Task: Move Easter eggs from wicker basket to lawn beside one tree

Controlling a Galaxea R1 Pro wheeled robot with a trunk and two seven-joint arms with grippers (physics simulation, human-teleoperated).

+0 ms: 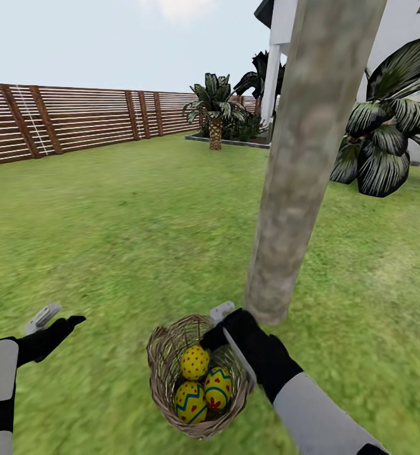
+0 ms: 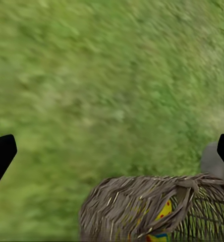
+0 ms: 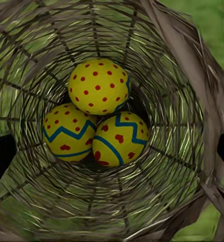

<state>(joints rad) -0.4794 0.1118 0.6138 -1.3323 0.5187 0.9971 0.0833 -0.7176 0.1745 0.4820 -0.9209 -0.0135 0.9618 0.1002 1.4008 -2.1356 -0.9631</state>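
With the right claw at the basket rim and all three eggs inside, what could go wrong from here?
1. The three Easter eggs lie packed together and touching, so reaching for one may push the others instead of gripping it.
2. The right claw sits at the rim of the wicker basket; pressing down there could tip or drag it.
3. The tree trunk stands just beside the right arm, so a lift or swing might hit it.

Eggs [image 1: 203,382] in basket [image 1: 162,360] (before tree [image 1: 298,189])
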